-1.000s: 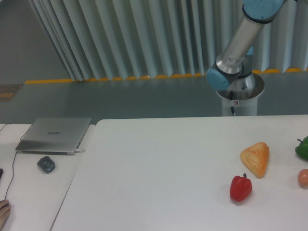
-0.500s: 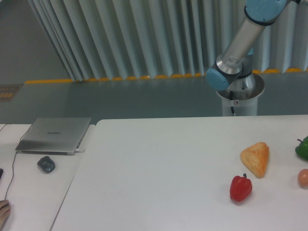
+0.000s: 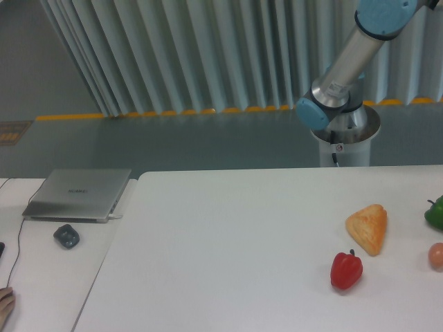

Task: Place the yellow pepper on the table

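Laptop (image 3: 77, 194) and mouse (image 3: 66, 236) on the side desk (image 3: 41, 283). White counter (image 3: 228, 249) — red pepper (image 3: 346, 270) just beside the bread-like wedge (image 3: 367, 227), green pepper (image 3: 435, 214) at the right edge. My arm (image 3: 349, 66) runs out the top; tool off-frame, yellow pepper too.

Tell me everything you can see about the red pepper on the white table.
The red pepper is small, glossy and evenly red, with a short dark stem at its top. It stands roughly upright on the white table, near the front right. It touches only the tabletop. The orange triangular bread-like piece lies just behind it to the right, apart from it.
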Motion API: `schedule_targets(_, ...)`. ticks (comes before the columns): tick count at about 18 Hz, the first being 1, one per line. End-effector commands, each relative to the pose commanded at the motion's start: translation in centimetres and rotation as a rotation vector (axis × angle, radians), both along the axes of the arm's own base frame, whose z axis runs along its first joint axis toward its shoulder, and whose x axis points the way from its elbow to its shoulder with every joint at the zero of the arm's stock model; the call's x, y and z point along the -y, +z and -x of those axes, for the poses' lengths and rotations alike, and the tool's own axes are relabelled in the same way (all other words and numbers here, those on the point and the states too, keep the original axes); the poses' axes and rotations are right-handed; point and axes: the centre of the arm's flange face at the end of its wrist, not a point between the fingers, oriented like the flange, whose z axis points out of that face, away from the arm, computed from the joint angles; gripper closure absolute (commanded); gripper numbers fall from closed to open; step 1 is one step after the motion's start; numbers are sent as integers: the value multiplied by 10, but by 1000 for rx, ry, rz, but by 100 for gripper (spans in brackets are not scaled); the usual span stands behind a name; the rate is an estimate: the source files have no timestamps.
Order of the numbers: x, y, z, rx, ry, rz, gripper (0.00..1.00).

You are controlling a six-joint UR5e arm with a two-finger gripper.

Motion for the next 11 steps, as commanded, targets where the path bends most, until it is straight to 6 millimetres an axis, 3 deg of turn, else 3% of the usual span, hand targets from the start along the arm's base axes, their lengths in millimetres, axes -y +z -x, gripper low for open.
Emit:
schedule_targets(4, -21, 21, -10, -24, -21, 0, 78)
schedule_targets(8, -36, 75, -33, -42, -15, -5, 78)
schedule_targets(11, -70, 110, -66, -22, 13, -25, 78)
